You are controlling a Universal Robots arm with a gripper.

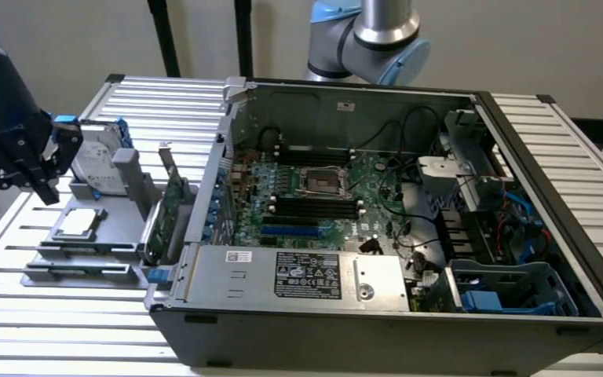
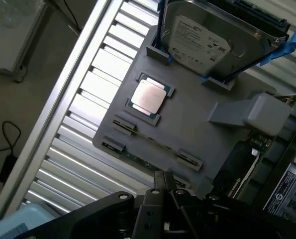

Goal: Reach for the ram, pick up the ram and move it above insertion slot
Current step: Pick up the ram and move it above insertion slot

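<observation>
**One ram stick in its clips, hand hovering close by**

Nearest the exterior view's front edge, the ram (image 2: 138,157) sat in the clips along the rim of the grey fixture (image 2: 197,119), at six o'clock from the processor chip (image 1: 79,224). The hand (image 1: 42,187) hovered at eleven o'clock from that chip, apart from the ram and with nothing seen in its hold. It stood shut. The hard drive (image 1: 97,161) stood on edge at twelve o'clock. Farther off, at three o'clock, the open case (image 1: 385,322) showed the motherboard's black slots (image 1: 312,206), well apart from the ram. The stick looked light, stiff and brittle, its chips and contacts best left untouched. A hold across its long bare edges near the middle seemed safest.
</observation>
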